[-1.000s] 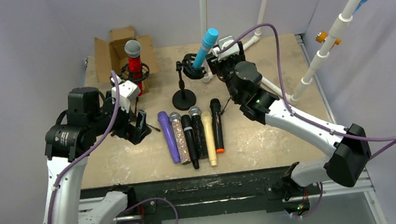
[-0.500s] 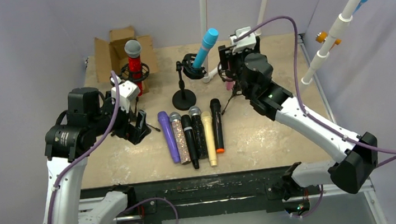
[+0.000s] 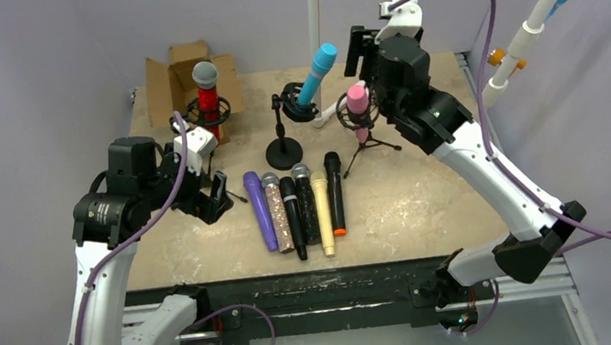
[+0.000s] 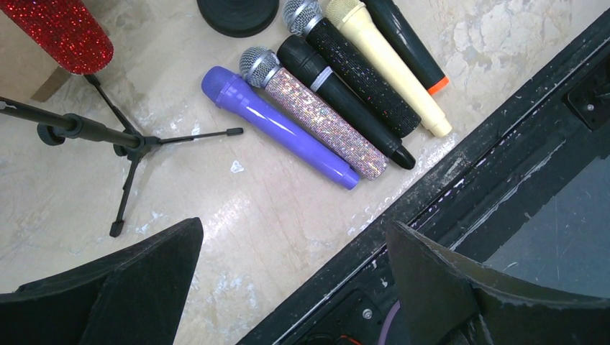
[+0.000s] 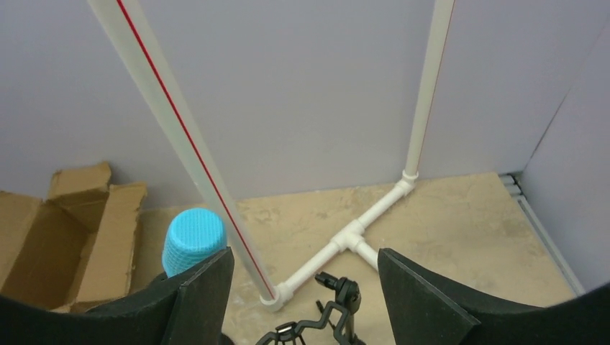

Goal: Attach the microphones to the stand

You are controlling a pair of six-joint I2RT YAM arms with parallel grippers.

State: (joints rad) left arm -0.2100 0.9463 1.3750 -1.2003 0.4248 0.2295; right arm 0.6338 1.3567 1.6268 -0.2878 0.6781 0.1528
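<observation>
The row of six microphones (image 3: 297,208) lies just right of your left gripper (image 3: 218,193), with a first mounted microphone (image 3: 206,93) behind it. Your right gripper (image 3: 358,52) hangs above a second mounted microphone (image 3: 357,99), with a third mounted microphone (image 3: 314,74) to its left.

Purple mic (image 3: 260,212), silver-glitter mic (image 3: 278,215), plain black mic (image 3: 294,220), speckled black mic (image 3: 307,207), cream mic (image 3: 323,214), orange-tipped black mic (image 3: 336,195), red-glitter mic (image 3: 207,101), blue mic (image 3: 317,71), pink mic (image 3: 357,100); mottled beige counter (image 3: 427,202).

Blue microphone head (image 5: 193,241) beside a slanted white pipe (image 5: 181,142)
</observation>
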